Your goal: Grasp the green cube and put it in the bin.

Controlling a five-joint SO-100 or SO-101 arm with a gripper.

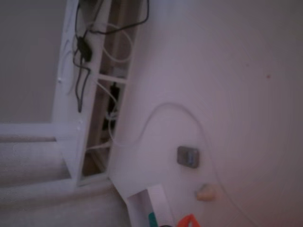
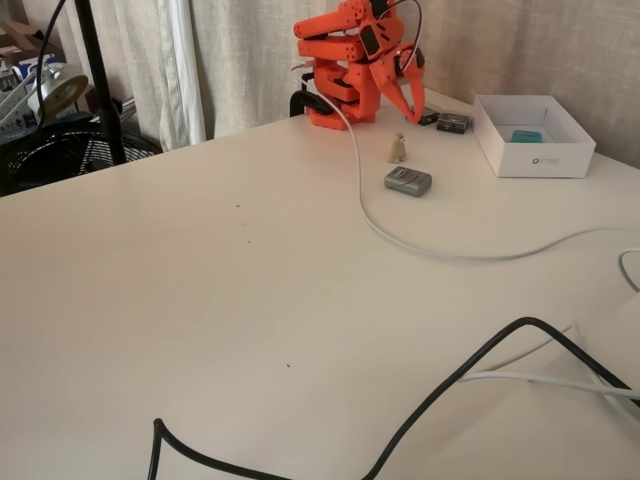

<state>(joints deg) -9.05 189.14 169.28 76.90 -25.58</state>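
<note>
Item, green cube (image 2: pixel 526 136): lies inside the bin (image 2: pixel 540 159) on its floor, toward the far side. In a fixed view it reads slightly wider than tall, long side running across the picture; its true facing is too small to tell. In the blurred fixed view only a teal sliver (image 1: pixel 152 219) shows at the bottom edge, inside the bin's white corner (image 1: pixel 161 201).

Item, my gripper (image 2: pixel 407 106): folded back over my orange base, fingertips pointing down toward the table, jaws a little apart, nothing between them. The blurred fixed view catches only an orange tip (image 1: pixel 188 221) at the bottom edge.

Item, grey square piece (image 2: pixel 408 181): flat on the table, near the beige lump (image 2: pixel 398 148); both appear in both fixed views.

Item, white cable (image 2: pixel 400 236): curves from my base across the table, passing just beside the grey piece.

Shown in one fixed view only: tall white frame with dark cables (image 1: pixel 90 85). Shown in the other only: black cable (image 2: pixel 470 365) in the foreground, curtains (image 2: pixel 230 60), a fan (image 2: pixel 60 165).

Surface: white table (image 2: pixel 200 300), matte, a few small specks.
</note>
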